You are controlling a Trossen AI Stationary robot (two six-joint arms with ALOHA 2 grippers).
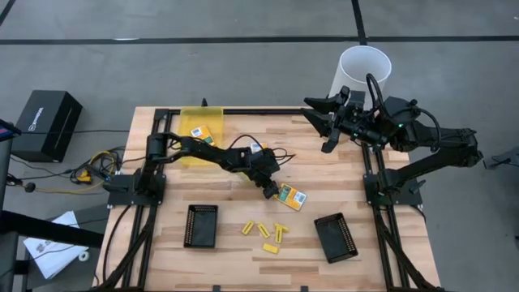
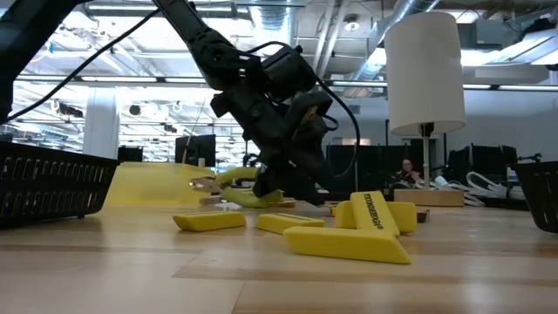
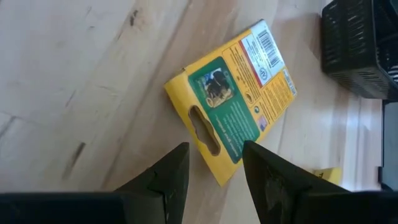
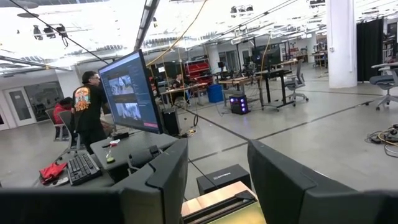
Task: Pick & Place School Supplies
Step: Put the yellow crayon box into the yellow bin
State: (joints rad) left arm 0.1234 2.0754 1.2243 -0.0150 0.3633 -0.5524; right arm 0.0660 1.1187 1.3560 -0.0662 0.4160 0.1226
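Packet — just beyond left gripper

A barcode and fine print sit on the yellow packet, but no wording is legible.

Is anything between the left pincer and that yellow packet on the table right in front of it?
Nothing visible. The left pincer hovers open over bare wood, with the yellow packet lying flat just beyond its fingertips. The nearest black tray sits past the packet's far end, clear of the approach.
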